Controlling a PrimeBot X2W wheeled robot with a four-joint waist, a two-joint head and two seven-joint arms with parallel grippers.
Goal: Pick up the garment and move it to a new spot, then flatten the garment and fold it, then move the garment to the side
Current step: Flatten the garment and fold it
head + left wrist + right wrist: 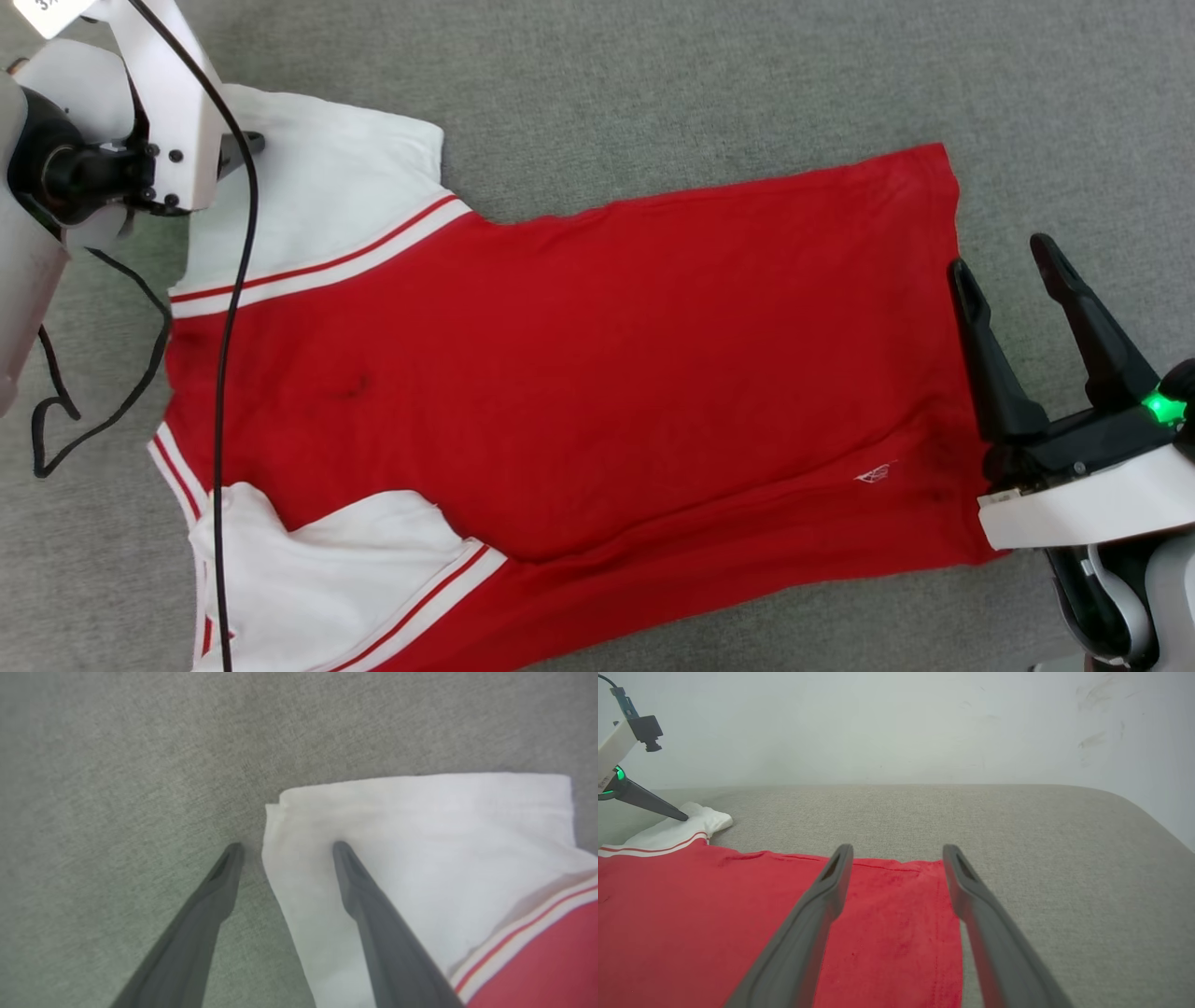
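The garment point(579, 355) is laid flat on the grey tabletop point(709, 84), sleeves twd the robot's left, hem twd its right. The left tool point(287, 845) is held released at the far white sleeve point(420, 830), w/ one tip on the cloth and the other on bare tabletop just beside the sleeve edge. The right tool point(999, 254) is likewise spread, nothing gripped, at the hem edge.

The right gripper point(999, 254) is made up of two long, tapering dark grey fingers point(992, 373) on a black base, where a green light point(1160, 408) is lit above a white housing point(1092, 509). The left arm's white bracket point(173, 103) is fastened with dark screws point(175, 154), and a black cable point(224, 373) is strung past it.
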